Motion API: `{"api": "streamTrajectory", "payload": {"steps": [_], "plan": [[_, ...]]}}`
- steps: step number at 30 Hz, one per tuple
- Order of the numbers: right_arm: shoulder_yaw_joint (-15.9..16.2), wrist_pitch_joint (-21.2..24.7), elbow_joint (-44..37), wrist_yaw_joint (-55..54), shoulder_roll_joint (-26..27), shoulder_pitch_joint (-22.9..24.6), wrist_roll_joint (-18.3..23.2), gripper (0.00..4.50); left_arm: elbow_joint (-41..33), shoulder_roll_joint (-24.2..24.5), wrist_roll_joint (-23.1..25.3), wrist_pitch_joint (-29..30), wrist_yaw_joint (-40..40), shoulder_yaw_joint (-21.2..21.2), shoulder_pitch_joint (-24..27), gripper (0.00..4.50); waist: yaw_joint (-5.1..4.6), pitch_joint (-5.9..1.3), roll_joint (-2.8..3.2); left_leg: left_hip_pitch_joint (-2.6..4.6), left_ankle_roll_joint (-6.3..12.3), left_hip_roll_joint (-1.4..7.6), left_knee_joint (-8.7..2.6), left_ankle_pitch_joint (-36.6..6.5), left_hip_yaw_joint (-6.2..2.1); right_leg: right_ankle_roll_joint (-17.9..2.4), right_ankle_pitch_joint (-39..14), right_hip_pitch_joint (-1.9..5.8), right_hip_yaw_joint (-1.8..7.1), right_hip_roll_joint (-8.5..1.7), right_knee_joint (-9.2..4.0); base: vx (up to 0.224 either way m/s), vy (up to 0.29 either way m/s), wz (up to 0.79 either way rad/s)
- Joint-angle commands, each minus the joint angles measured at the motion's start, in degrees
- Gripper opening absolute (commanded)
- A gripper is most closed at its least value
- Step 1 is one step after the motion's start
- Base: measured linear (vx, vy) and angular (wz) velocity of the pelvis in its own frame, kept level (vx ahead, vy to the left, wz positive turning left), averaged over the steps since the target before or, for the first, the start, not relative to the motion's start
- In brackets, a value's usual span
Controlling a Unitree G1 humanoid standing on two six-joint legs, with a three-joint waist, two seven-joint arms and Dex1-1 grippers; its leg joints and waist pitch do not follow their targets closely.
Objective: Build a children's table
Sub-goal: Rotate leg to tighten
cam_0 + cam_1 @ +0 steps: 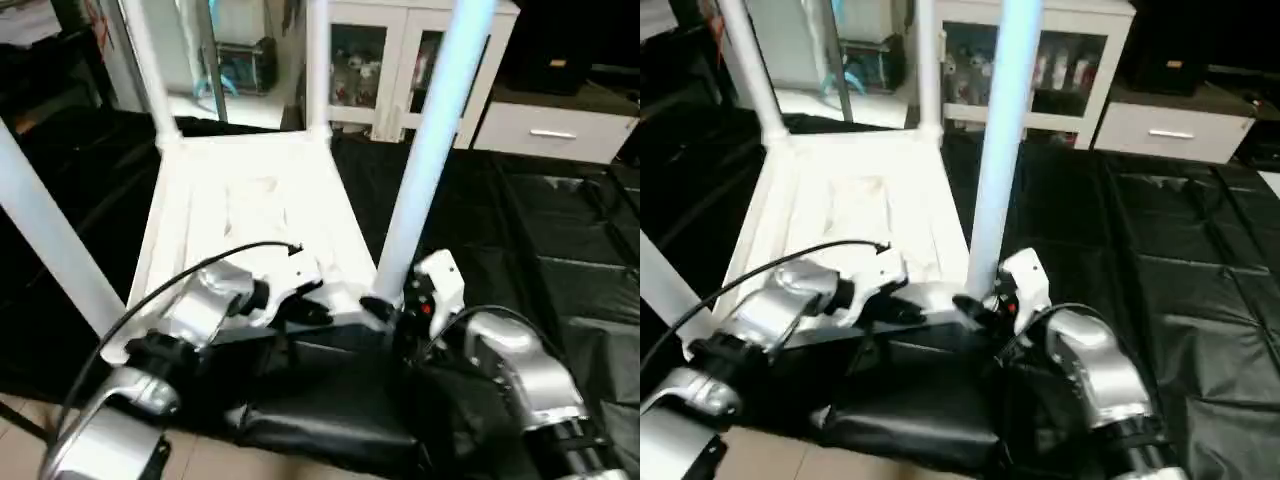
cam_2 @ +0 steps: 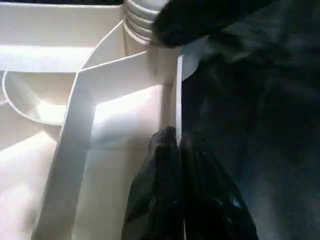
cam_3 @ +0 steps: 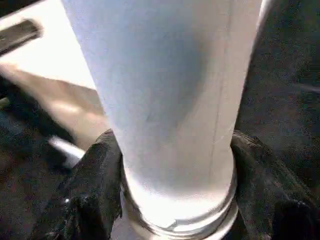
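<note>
The white table top (image 1: 250, 215) lies upside down on a black mat, ribbed underside up. Two legs (image 1: 145, 60) (image 1: 317, 60) stand in its far corners and one leg (image 1: 50, 240) rises at the near left. My right gripper (image 1: 385, 305) is shut around the base of the near right leg (image 1: 430, 150), which stands upright in its corner socket. In the right wrist view the black fingers (image 3: 95, 185) hug that leg (image 3: 165, 100) just above its threaded end. My left gripper (image 1: 310, 300) is shut on the top's near rim (image 2: 177, 90), close beside that corner socket (image 2: 140, 15).
The black mat (image 1: 560, 260) spreads to the right and left of the table. A folded black bundle (image 1: 320, 410) lies under my forearms at the near edge. Behind stand a white glass-door cabinet (image 1: 400, 60) and a low white drawer unit (image 1: 555, 130).
</note>
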Motion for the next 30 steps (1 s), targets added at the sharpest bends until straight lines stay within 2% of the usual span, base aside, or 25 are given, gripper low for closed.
{"api": "streamTrajectory", "payload": {"steps": [1, 3, 4, 5, 7, 9, 11, 13, 14, 15, 16, 18, 19, 23, 25, 26, 27, 29, 30], "plan": [[1.1, 2.0, 3.0, -8.0, 3.6, -1.8, -2.7, 2.7, 4.9, -3.4, 1.9, 0.4, 5.9, -1.9, 0.0, 0.0, -0.42, -1.37, -0.4, -0.06, -1.02, 2.03, -4.93, -23.9, -1.46, -4.0, -35.5, 0.58, 1.78, -3.4, -6.1, 0.0, 0.0, 0.0], [0.4, 2.8, 5.7, -16.7, 5.7, -3.2, -5.9, 2.7, 8.0, -5.4, 2.5, -0.5, 11.1, -1.0, -1.7, 0.0, -0.72, -1.34, -0.27, 0.1, -1.04, 1.8, -4.88, -24.7, -1.72, -2.5, -37.9, 0.33, 1.61, -3.5, -6.62, 0.0, 0.0, 0.0], [0.1, 2.7, 6.9, -20.6, 6.6, -3.9, -7.4, 2.7, 9.6, -6.3, 2.7, -1.1, 13.3, -0.7, -2.7, 0.0, -0.88, -1.3, -0.23, 0.06, -1.09, 1.7, -4.89, -24.9, -1.75, -2.4, -37.8, 0.25, 1.55, -3.39, -6.66, 0.0, 0.0, 0.0], [0.1, 2.7, 7.0, -20.9, 6.7, -3.9, -7.5, 2.69, 9.7, -6.4, 2.8, -1.2, 13.5, -0.6, -2.7, 0.0, -0.98, -1.54, 0.01, 0.49, -1.38, 1.63, -4.81, -25.2, -1.72, -2.4, -36.9, 0.1, 1.51, -3.3, -6.79, 0.0, 0.0, 0.0], [0.1, 2.2, 9.5, -26.0, 8.0, -5.2, -9.7, 2.69, 11.9, -7.6, 3.0, -1.9, 15.6, -0.3, -4.0, 0.0, -1.2, -1.48, 0.1, 0.34, -0.95, 1.59, -4.97, -25.6, -1.68, -2.6, -35.3, 0.09, 1.55, -3.15, -6.82, 0.0, 0.0, 0.0], [-0.5, 1.7, 10.6, -29.2, 9.0, -5.7, -10.6, 2.69, 12.9, -8.3, 3.3, -2.4, 16.2, -0.2, -4.4, 0.0, -0.95, -1.77, 0.22, 0.07, -0.51, 1.92, -5.29, -23.2, -1.58, -4.0, -30.3, 0.48, 1.9, -3.27, -6.38, 0.0, 0.0, 0.0], [-1.9, 1.2, 10.4, -31.1, 10.0, -6.1, -10.5, 2.69, 13.5, -8.5, 3.2, -2.4, 15.9, 0.0, -4.7, 0.0, -1.0, -1.7, 0.39, -0.3, -0.5, 2.04, -5.45, -22.9, -1.55, -4.9, -27.9, 0.65, 1.99, -3.18, -6.04, 0.0, 0.0, 0.0], [-2.3, 0.9, 10.4, -31.3, 10.3, -6.3, -10.2, 2.69, 13.8, -8.6, 3.2, -2.5, 15.9, 0.1, -4.8, 0.0, -1.04, -1.7, 0.41, -0.39, -0.61, 2.04, -5.49, -23.0, -1.48, -5.4, -26.7, 0.72, 2.1, -3.23, -5.94, 0.0, 0.0, 0.0], [-2.7, 0.6, 10.5, -31.6, 10.6, -6.5, -9.8, 2.69, 14.3, -8.6, 3.1, -2.7, 15.8, 0.1, -5.0, 0.0, -0.99, -1.75, 0.92, -0.32, -0.74, 2.05, -5.49, -23.0, -1.46, -5.7, -25.7, 0.75, 2.18, -3.24, -5.78, 0.0, 0.0, 0.0], [-2.7, 0.0, 10.3, -30.1, 11.0, -6.9, -8.8, 2.69, 14.5, -8.1, 3.2, -3.1, 15.1, 0.0, -5.0, 0.0, -1.09, -1.74, 0.71, -0.37, -0.72, 2.04, -5.48, -23.0, -1.35, -5.9, -25.1, 0.74, 2.21, -3.2, -5.89, 0.0, 0.0, 0.0], [-2.9, -1.5, 9.7, -28.2, 11.4, -7.1, -7.2, 2.69, 14.8, -7.7, 3.3, -3.6, 14.4, -0.2, -4.9, 0.0, -1.09, -1.76, 1.13, -0.43, -0.83, 2.05, -5.55, -23.5, -1.47, -6.3, -24.6, 0.85, 2.18, -3.26, -5.75, 0.0, 0.0, 0.0], [-2.4, -3.1, 8.0, -26.3, 10.9, -6.9, -6.7, 3.39, 14.8, -6.9, 3.4, -4.3, 13.4, -0.5, -4.7, 0.0, -0.97, -1.78, 0.56, -0.78, -0.18, 2.12, -5.53, -21.6, -1.37, -6.9, -22.7, 1.25, 2.26, -3.38, -5.41, 0.0, 0.0, 0.0], [-2.3, -3.6, 7.4, -26.0, 10.8, -6.6, -6.5, 3.39, 14.9, -6.7, 3.4, -4.6, 13.2, -0.4, -4.6, 0.0, -0.93, -1.78, 0.66, -0.75, -0.06, 2.15, -5.53, -21.1, -1.32, -7.1, -22.5, 1.28, 2.27, -3.41, -5.41, 0.0, 0.0, 0.0], [-2.2, -1.2, 2.5, -22.7, 9.3, -5.4, -4.8, 3.78, 13.1, -4.9, 3.4, -4.9, 10.9, -0.4, -3.6, 0.0, -0.66, -1.92, 0.56, -0.98, 0.95, 2.41, -5.4, -16.5, -1.07, -8.7, -17.9, 1.77, 2.46, -3.42, -4.85, 0.0, 0.0, 0.0], [-1.8, 0.3, -2.8, -15.4, 5.5, -3.9, -2.2, 3.83, 10.4, -2.8, 3.7, -6.0, 7.0, -1.7, -2.2, 0.0, -0.51, -2.02, 0.57, -1.09, 1.58, 2.51, -5.24, -15.2, -0.95, -9.1, -16.2, 1.93, 2.47, -3.45, -4.62, 0.0, 0.0, 0.0], [-1.0, 2.0, -4.6, -10.8, 3.6, -3.2, -0.7, 3.87, 9.3, -2.0, 3.8, -6.2, 5.3, -2.4, -1.6, 0.0, -0.38, -2.2, 0.67, -1.23, 2.03, 2.58, -5.06, -13.1, -0.96, -9.7, -13.1, 2.15, 2.46, -3.41, -4.19, 0.0, 0.0, 0.0], [0.0, 3.4, -6.1, -6.2, 1.4, -2.4, 0.6, 4.17, 8.2, -1.2, 3.9, -6.4, 3.7, -3.0, -1.0, 0.0, -0.41, -2.18, 0.04, -1.47, 2.86, 2.6, -4.92, -11.7, -0.89, -10.5, -10.6, 2.46, 2.4, -3.37, -3.9, 0.0, 0.0, 0.0], [1.3, 4.5, -7.6, -1.4, -1.4, -1.5, 1.5, 4.26, 6.8, -0.3, 3.9, -6.6, 1.7, -3.6, -0.3, 0.0, -0.08, -2.3, 0.41, -1.29, 3.86, 2.77, -4.6, -9.8, -0.82, -11.8, -7.4, 2.49, 2.39, -3.5, -3.42, 0.0, 0.0, 0.0], [2.5, 5.0, -8.9, 3.3, -4.3, -0.4, 2.3, 4.26, 5.4, 0.6, 3.6, -6.2, -0.4, -4.2, 0.4, 0.0, 0.21, -2.31, 0.12, -1.31, 4.57, 2.8, -4.36, -8.3, -0.7, -12.5, -5.4, 2.54, 2.41, -3.5, -3.1, 0.0, 0.0, 0.0]]}}
